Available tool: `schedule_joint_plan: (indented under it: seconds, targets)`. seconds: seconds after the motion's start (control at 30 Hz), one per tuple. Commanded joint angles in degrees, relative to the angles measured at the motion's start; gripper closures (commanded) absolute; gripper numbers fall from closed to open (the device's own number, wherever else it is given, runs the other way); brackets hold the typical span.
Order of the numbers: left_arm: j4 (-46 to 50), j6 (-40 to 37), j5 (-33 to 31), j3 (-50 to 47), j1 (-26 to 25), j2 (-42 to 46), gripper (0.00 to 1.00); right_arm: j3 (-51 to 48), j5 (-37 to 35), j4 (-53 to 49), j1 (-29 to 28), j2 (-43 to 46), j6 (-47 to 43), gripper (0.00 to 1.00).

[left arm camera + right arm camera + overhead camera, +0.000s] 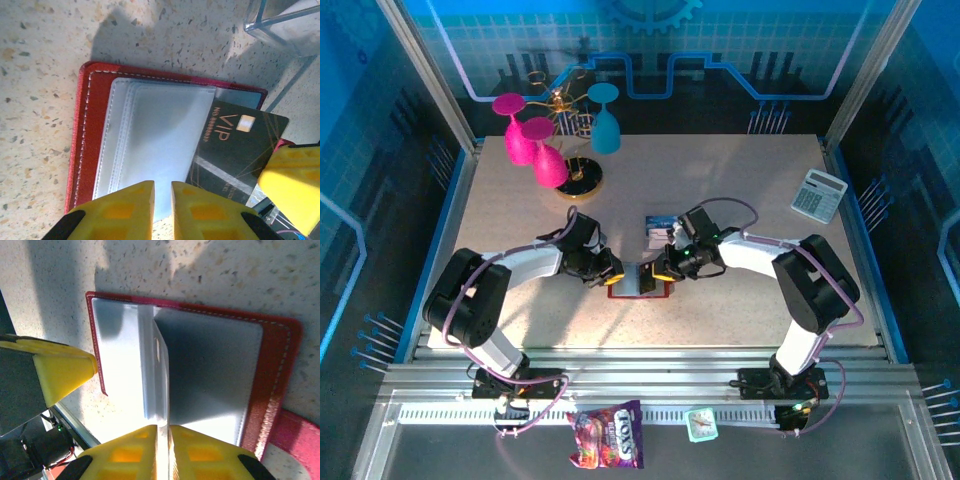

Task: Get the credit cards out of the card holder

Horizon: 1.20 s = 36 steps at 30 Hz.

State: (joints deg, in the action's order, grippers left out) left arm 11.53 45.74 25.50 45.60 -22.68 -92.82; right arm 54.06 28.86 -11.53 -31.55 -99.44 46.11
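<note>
At the nearest edge, in front of the arm bases, a colourful snack bag (607,437) and a small teal packet (701,425) lie on the grey shelf. Beyond them the two arms reach inward and meet at the middle of the speckled table (720,315). There the red card holder (640,291) lies open and flat, between the two claws. The left gripper (162,202) is over the near edge of the holder's clear pockets. Its yellow fingers stand almost together with only a thin gap, and I cannot tell if they pinch the plastic or are loose. The right gripper (163,452) is part open around a black card, which stands up on its edge and runs straight between the fingers. This black credit card (235,150) with gold "VIP" letters sticks out of a pocket at an angle, one part under the plastic. One yellow finger of the right gripper is over its corner. Just behind the holder stands a clear plastic box (282,25). Farther, at the right back of the table, lies a grey-white calculator (819,194). At the left back a round stand (582,180) carries pink glasses (548,165) and one blue glass (605,120), bowls down
</note>
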Motion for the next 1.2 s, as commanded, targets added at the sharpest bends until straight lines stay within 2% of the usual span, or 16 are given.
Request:
schedule_joint_plan:
  seconds: [0.0,0.3,0.47,0.77,0.97,1.17]
  targets:
    - [-0.45,0.76,1.36,0.36,-0.17,1.46,0.83,1.28,-0.73,-0.85,-1.19,-0.47,1.47,0.84]
    - [-0.71,0.06,2.67,0.96,-0.07,1.59,0.83,1.06,-2.42,-1.77,-2.02,0.63,2.06,0.85]
    - [-1.03,0.06,2.89,0.33,0.0,1.81,0.83,1.03,-3.27,-2.33,-2.2,1.07,1.92,0.91]
    - [-1.48,0.25,1.66,-0.46,0.84,4.98,0.77,2.35,-3.88,-4.84,-1.69,3.31,-0.12,0.93]
    - [-2.34,1.19,1.53,0.21,1.24,5.08,0.77,4.05,-4.22,-9.56,0.54,5.51,-5.41,0.98]
    - [-2.58,2.25,0.44,-0.56,1.24,6.67,0.77,8.96,-6.68,-19.49,4.06,6.55,-18.85,1.0]
